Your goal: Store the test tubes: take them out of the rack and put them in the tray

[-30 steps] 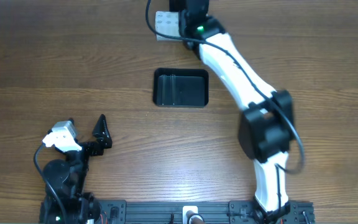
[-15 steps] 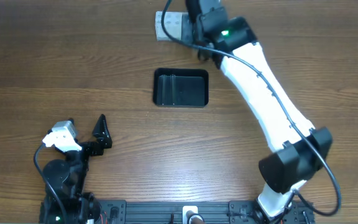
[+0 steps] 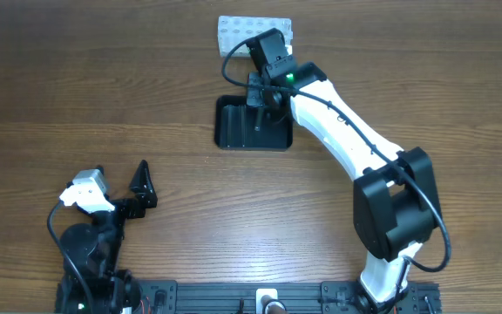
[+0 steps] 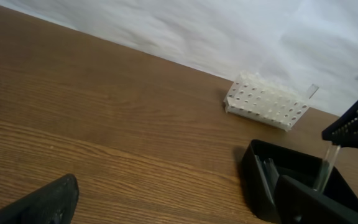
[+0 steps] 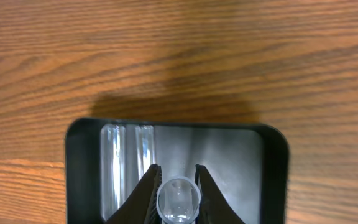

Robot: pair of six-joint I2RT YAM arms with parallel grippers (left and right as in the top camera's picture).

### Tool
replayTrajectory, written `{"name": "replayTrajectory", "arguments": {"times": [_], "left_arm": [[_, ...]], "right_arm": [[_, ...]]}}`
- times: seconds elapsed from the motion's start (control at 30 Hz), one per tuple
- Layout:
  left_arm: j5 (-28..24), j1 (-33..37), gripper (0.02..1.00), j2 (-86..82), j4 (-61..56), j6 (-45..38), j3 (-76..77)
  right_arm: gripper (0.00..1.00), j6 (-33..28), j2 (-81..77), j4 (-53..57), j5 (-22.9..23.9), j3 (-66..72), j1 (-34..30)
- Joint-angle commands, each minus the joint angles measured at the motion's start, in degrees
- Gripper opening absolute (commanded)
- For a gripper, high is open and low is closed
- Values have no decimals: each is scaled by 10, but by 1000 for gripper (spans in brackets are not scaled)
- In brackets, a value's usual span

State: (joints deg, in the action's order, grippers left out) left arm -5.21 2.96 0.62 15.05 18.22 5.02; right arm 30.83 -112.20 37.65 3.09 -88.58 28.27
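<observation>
Right gripper [image 5: 176, 169]: closed on a test tube, with one finger pressed to each side of the tube just below its open mouth. It is positioned over the inside of the tray.
Held test tube [image 5: 179, 200]: clear and upright, with the open end up, seen end-on in the right wrist view. In the left wrist view it hangs below the gripper with its lower end down between the tray walls. Contact with the tray floor cannot be determined.
Tray [image 3: 220, 126]: black, rectangular and open-topped. It rests on the counter near the rack but not touching it, on the side toward the arm bases.
Stored test tubes [image 5: 112, 165]: two clear tubes lie flat on the tray floor, side by side and parallel to one side wall, just beside the held tube.
Rack [image 3: 238, 30]: white block with rows of holes, at the far edge of the counter beyond the tray. A clear tube end [image 4: 312, 91] projects at a tilt from one end. The contents of the other holes cannot be determined.
Left gripper [image 4: 176, 193]: wide open and holding nothing. It is low over the counter near its own base, well apart from tray and rack.
Right arm [image 3: 347, 139]: extends from its base at the right diagonally to the middle of the counter.
Left arm [image 3: 90, 244]: folded close to its base.
Counter [image 3: 77, 78]: brown wood-grain surface.
</observation>
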Motion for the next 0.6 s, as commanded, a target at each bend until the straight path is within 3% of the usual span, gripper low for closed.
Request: {"name": "replayTrajectory", "arguments": {"times": [0.03, 0.6], "left_arm": [[-5, -3, 998, -4, 2, 0, -3], [-5, -3, 1000, -4, 2, 0, -3]], "right_arm": [[86, 19, -24, -7, -7, 5, 10], [115, 26, -68, -10, -7, 5, 11]]}}
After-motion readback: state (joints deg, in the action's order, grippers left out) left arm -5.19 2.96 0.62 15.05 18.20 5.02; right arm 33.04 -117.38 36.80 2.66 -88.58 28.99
